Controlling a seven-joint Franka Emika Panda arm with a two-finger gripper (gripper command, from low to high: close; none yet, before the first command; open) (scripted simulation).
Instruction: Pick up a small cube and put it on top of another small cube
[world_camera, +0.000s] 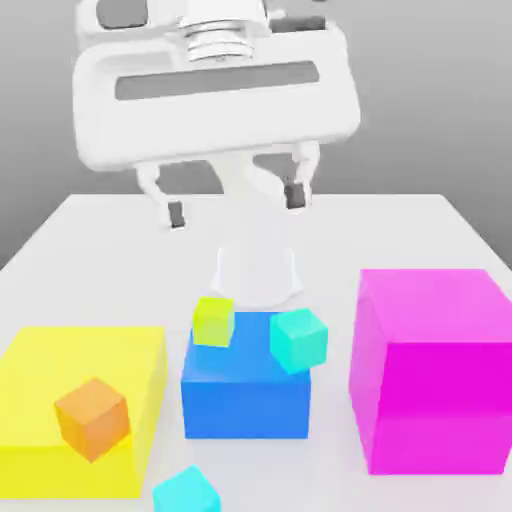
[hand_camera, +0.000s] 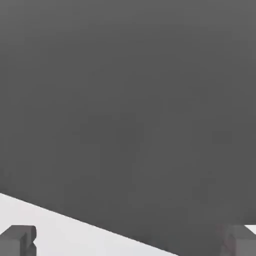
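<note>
Approach step: hand (world_camera: 234, 204) released, empty, high behind blue block (world_camera: 246, 390). Next, likely descend to sky-cyan small cube (world_camera: 187, 492) before that block.

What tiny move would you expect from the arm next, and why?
Probably a start downward and toward the sky-cyan small cube at the table's near edge. The end effector hangs open and empty, high above the table, far from that cube, so nothing can be gripped yet.
</note>
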